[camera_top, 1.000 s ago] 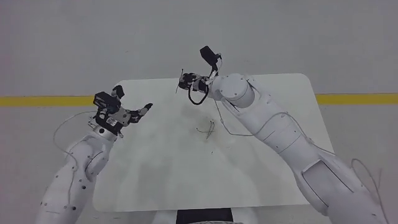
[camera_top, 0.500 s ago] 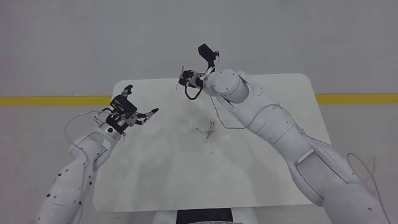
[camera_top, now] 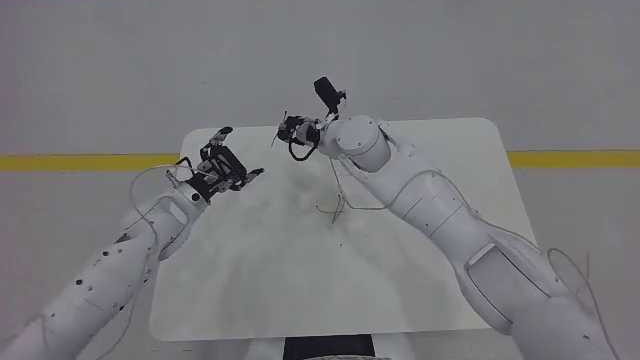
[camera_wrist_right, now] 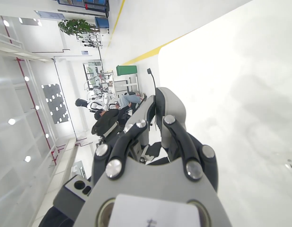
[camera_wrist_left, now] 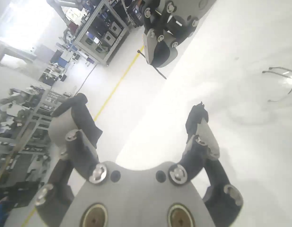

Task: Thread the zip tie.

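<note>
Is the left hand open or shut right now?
Open: the left hand has its fingers spread wide, nothing between them.

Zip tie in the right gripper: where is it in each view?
Top view: zip tie over the table's far edge.
Left wrist view: sticking out of the other arm's shut fingers.
Right wrist view: standing between its own fingers.
Shared landmark: the right gripper holding it.
</note>
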Robot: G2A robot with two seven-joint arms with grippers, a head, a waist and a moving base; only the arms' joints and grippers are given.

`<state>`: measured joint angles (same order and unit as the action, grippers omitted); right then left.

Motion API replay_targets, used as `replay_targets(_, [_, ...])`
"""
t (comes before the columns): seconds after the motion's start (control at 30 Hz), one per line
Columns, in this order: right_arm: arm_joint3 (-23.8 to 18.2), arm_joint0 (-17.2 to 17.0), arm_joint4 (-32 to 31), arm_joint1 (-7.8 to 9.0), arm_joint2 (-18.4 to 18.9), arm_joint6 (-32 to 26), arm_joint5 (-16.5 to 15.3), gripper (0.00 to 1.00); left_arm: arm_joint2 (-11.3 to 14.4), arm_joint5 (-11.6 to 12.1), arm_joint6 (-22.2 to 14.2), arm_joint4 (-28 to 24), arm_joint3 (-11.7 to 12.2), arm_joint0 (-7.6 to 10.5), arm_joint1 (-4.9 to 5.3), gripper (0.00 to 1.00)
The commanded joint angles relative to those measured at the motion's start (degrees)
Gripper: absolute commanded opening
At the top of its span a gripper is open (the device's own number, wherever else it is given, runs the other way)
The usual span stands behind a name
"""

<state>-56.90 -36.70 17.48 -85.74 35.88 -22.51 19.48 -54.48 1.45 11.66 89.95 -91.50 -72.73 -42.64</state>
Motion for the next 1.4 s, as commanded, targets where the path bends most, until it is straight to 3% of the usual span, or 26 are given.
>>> replay_targets(0.0, [1.1,0.2,1.2,-0.42,-0.2,-0.2,0.0,0.0,8.2,-5.3,1.0,0.0,1.6,4.88,2.58,1.0])
replay_targets(0.03, [1.4,0.3,1.4,-0.52,-0.3,-0.2,0.0,0.0,10.2,-6.7,1.5,0.0,2.1,6.24,3.22,1.0])
replay_targets(0.4, [0.4,-0.9,0.9,-0.59,-0.1,0.4,0.0,0.0,10.1,-7.4,1.1,0.0,2.1,6.32,2.87,1.0])
replay_targets(0.53, [0.7,-1.4,1.1,-0.95,0.1,0.3,0.0,0.0,12.2,-8.2,1.0,0.0,2.6,8.48,3.08,1.0])
replay_targets(0.73, [1.5,-1.6,3.0,-1.81,0.2,0.7,0.0,0.0,17.4,-9.7,1.5,0.0,3.3,12.76,3.7,1.0])
replay_targets(1.03, [0.8,-2.4,2.7,-1.83,0.4,1.4,-0.5,0.0,17.6,-9.5,1.1,0.0,3.4,12.89,3.65,1.0])
replay_targets(1.3, [-1.1,-4.1,1.2,-1.79,2.1,1.8,0.0,0.0,21.7,-10.2,0.0,0.0,3.4,15.36,4.04,1.0])
replay_targets(1.37, [-1.2,-4.3,1.1,-1.83,2.5,2.0,0.0,0.0,23.0,-10.7,-0.2,0.0,3.5,16.31,4.23,0.88])
